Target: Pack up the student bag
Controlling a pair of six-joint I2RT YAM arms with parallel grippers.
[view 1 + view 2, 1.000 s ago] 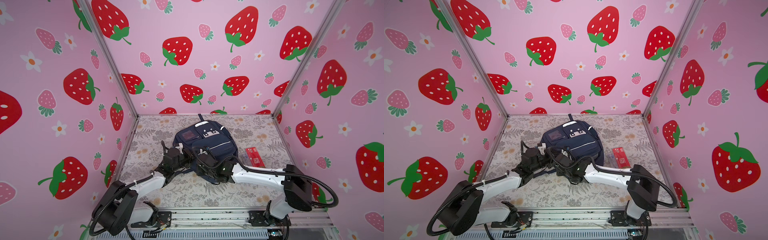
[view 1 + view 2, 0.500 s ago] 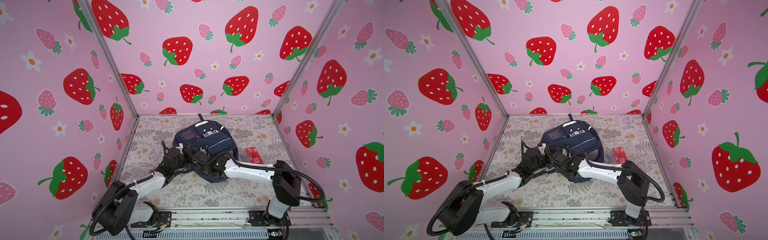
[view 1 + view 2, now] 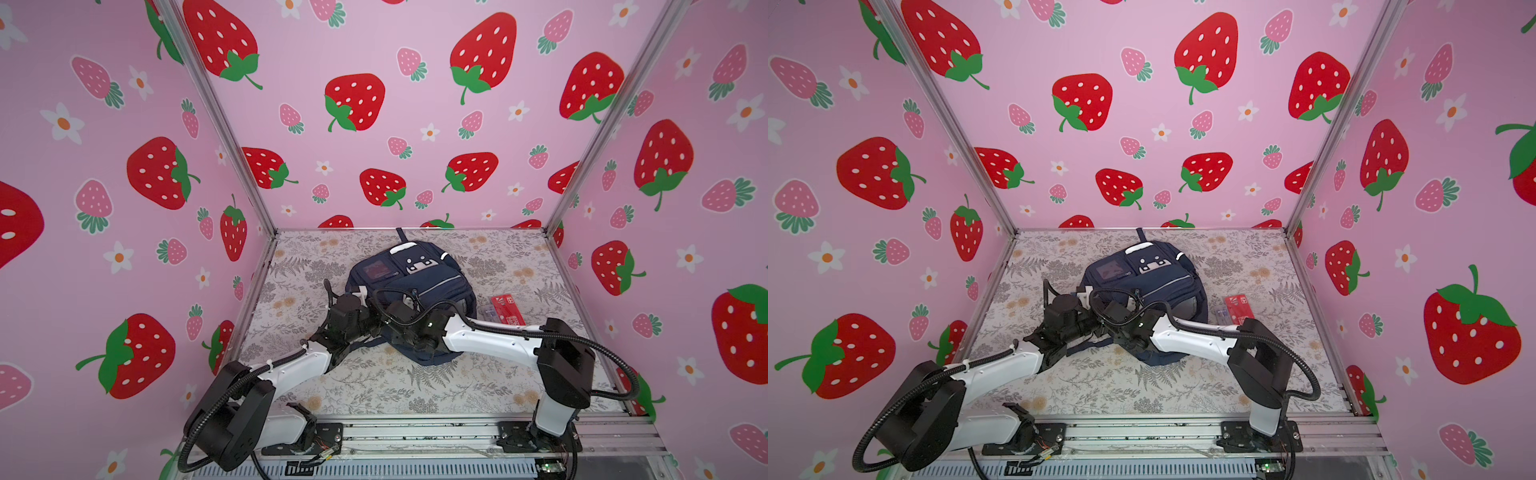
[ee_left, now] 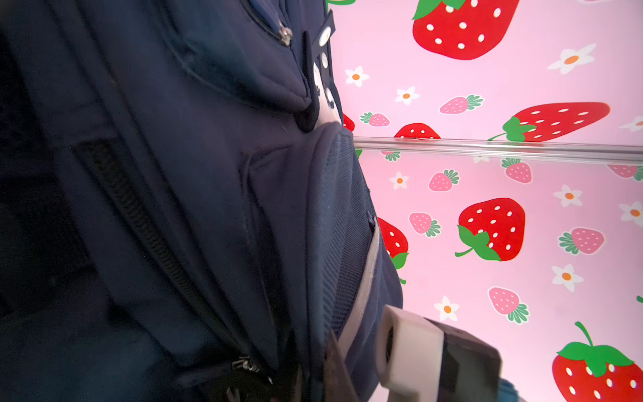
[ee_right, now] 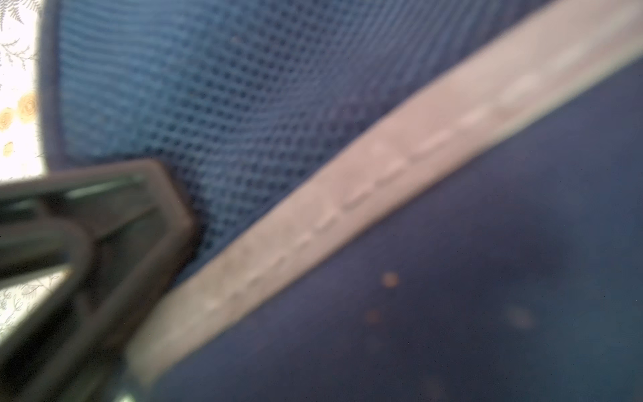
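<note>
Both arms were extended low, converging on the bag (image 3: 415,274), which lay centred on the table (image 3: 374,386). The left tool (image 3: 362,297) was clamped on its edge; the right tool (image 3: 409,300) was part open.

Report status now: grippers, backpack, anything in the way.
Left gripper shut on backpack side fabric. Right gripper against its mesh, jaws part open. The backpack flat on table, front up. Red packet lies beside it, not packed.
</note>
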